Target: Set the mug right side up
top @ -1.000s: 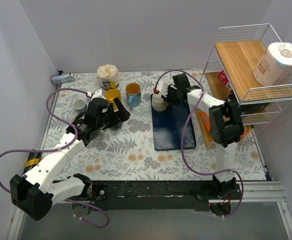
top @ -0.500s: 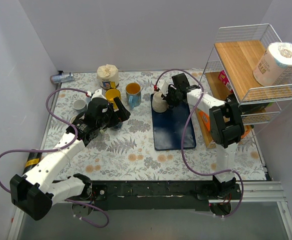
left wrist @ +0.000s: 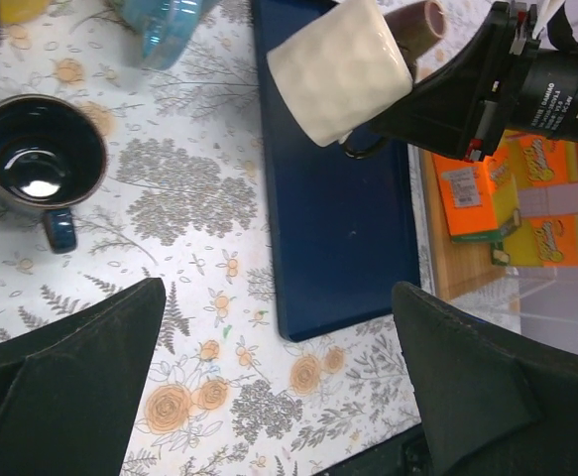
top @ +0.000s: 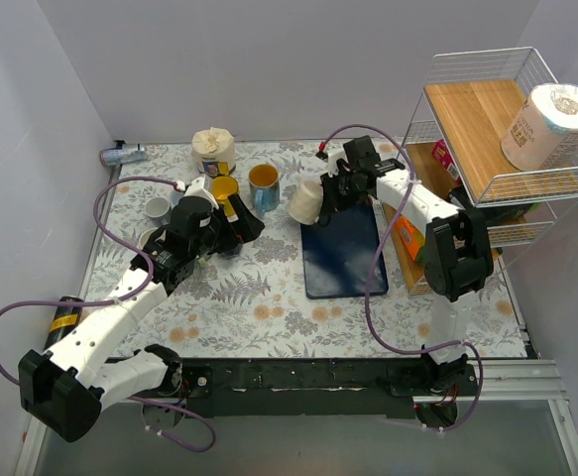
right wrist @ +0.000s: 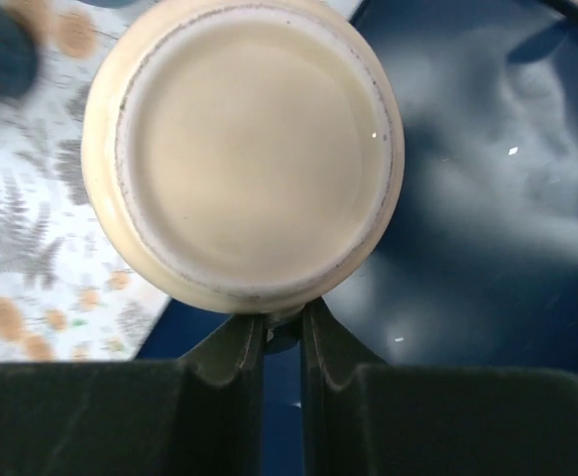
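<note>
Fingers of my right claw [right wrist: 282, 322] are squeezed close together on a thin bit at the edge of the cream mug [right wrist: 244, 159]. I think that bit is the handle, but most of it is hidden. So I am holding the mug. Its round flat bottom looks straight at my wrist camera.

From above, the mug is tipped on its side, not right side up. I hold it up over the far left corner of the blue mat [top: 340, 253].

My left claw [top: 239, 223] is wide open and holds nothing. It hangs over the flowery tablecloth [top: 259, 297], left of the mat.

A dark blue mug [left wrist: 41, 159] stands right side up on the cloth, left of the mat. A yellow mug [top: 223, 188] and a light blue mug [top: 263, 184] stand left of the mat's far end. Orange packs [left wrist: 467, 193] lie just right of the mat.
</note>
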You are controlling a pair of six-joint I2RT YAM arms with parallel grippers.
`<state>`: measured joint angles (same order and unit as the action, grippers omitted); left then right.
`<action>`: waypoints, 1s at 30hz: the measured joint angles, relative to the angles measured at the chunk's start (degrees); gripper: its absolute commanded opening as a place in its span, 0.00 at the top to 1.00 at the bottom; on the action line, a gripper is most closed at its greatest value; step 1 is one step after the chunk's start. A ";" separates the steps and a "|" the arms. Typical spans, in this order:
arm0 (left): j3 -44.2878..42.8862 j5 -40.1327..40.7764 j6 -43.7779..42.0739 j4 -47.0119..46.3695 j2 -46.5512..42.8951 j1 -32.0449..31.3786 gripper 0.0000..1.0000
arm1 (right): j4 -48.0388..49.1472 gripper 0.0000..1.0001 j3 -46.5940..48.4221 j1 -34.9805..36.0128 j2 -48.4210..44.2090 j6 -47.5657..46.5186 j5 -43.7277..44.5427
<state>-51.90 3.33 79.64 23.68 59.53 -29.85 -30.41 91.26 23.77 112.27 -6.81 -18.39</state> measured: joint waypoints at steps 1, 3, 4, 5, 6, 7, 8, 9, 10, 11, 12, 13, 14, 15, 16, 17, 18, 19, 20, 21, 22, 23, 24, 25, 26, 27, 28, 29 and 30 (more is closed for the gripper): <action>0.04 -1.01 -0.28 -0.48 0.07 0.00 0.02 | 0.13 0.99 -0.66 0.02 -0.87 2.08 -0.83; 0.33 -3.37 -0.72 -2.03 0.13 0.00 0.02 | 1.16 0.99 -3.41 0.04 -3.98 6.60 -3.21; 0.76 -4.72 -0.87 -3.28 0.13 0.00 0.02 | 1.84 0.99 -4.79 0.04 -5.38 8.50 -4.20; 1.36 -6.23 -1.01 -4.55 0.11 0.00 0.02 | 3.04 0.99 -6.78 0.04 -7.30 10.69 -5.46; 2.12 -7.80 -1.03 -5.81 0.11 0.00 0.02 | 4.04 0.99 -8.61 0.04 -9.09 12.96 -6.75; 3.06 -9.31 -1.03 -7.10 0.11 -0.02 0.02 | 5.22 0.99 -10.45 0.04 -10.86 15.45 -8.26; 4.04 -10.99 -0.98 -8.37 0.09 -0.02 0.02 | 6.82 0.99 -12.33 0.04 -12.59 17.97 -9.51; 4.98 -12.61 -0.94 -9.51 0.09 -0.02 0.02 | 8.13 0.99 -13.92 0.11 -14.19 20.39 -10.51; 5.95 -14.23 -0.76 -10.91 0.09 -0.02 0.02 | 9.49 0.99 -15.34 0.33 -15.80 22.43 -11.28; 6.88 -15.80 -0.66 -12.48 0.09 -0.02 0.02 | 10.91 0.99 -16.81 0.52 -17.40 24.68 -11.76; 7.67 -17.44 -0.52 -13.94 0.09 -0.07 0.02 | 12.55 0.99 -18.32 0.85 -19.26 26.73 -11.80; 8.35 -18.99 -0.31 -15.54 0.09 -0.13 0.02 | 14.32 0.99 -19.85 1.22 -21.24 28.79 -11.56; 8.81 -20.37 -0.11 -17.22 0.09 -0.33 0.02 | 15.96 0.99 -21.33 1.70 -23.37 31.01 -11.34; 9.20 -21.66 0.07 -19.12 0.09 -0.52 0.02 | 17.92 0.99 -22.86 2.32 -25.57 33.18 -11.13; 9.33 -22.60 0.22 -20.41 0.09 -0.72 0.02 | 19.19 0.99 -23.82 2.86 -27.41 34.88 -10.93; 9.44 -23.74 0.39 -22.29 0.09 -0.92 0.02 | 20.65 0.99 -24.81 3.61 -29.42 36.85 -10.60; 9.46 -24.63 0.76 -23.98 0.09 -1.07 0.02 | 22.18 0.99 -25.57 4.46 -31.28 38.73 -10.23; 9.46 -25.51 1.07 -25.83 0.09 -1.16 0.02 | 23.85 0.99 -26.27 5.29 -33.00 40.61 -9.81; 9.46 -26.25 1.36 -27.54 0.09 -1.31 0.02 | 25.38 0.99 -26.95 6.03 -34.49 42.32 -9.42; 9.46 -26.86 1.81 -29.05 0.09 -1.44 0.02 | 26.95 0.99 -27.63 6.91 -35.95 44.02 -9.03; 9.46 -27.26 2.19 -30.32 0.09 -1.53 0.02 | 28.15 0.99 -28.20 7.61 -37.00 45.29 -8.70; 9.46 -27.82 2.69 -31.76 0.13 -1.60 0.02 | 29.22 0.99 -28.81 8.44 -37.99 46.66 -8.33; 9.49 -28.26 3.17 -33.16 0.20 -1.73 0.03 | 30.29 0.99 -29.38 9.44 -38.95 48.06 -7.80; 9.55 -28.65 3.80 -34.64 0.31 -1.84 0.04 | 30.93 0.99 -29.77 10.08 -39.52 49.05 -7.23; 9.57 -29.27 4.31 -36.22 0.52 -1.90 0.08 | 31.76 0.99 -30.36 10.82 -40.13 50.16 -6.51; 9.62 -29.92 4.85 -37.83 0.85 -1.95 0.10 | 32.39 0.99 -31.06 11.58 -40.74 51.10 -5.55; 9.73 -30.51 5.51 -39.50 1.27 -2.03 0.12 | 33.42 0.99 -32.11 12.33 -41.51 52.24 -4.22; 9.97 -31.10 6.05 -41.07 1.66 -2.10 0.19 | 34.64 0.99 -33.68 12.98 -42.40 53.51 -2.99; 10.25 -31.45 6.75 -41.86 2.01 -2.14 0.21 | 36.06 0.99 -35.47 13.57 -43.45 54.84 -1.51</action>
<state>-41.65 -28.12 86.39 -18.17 61.54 -31.99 5.65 55.79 37.34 68.82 48.03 -19.90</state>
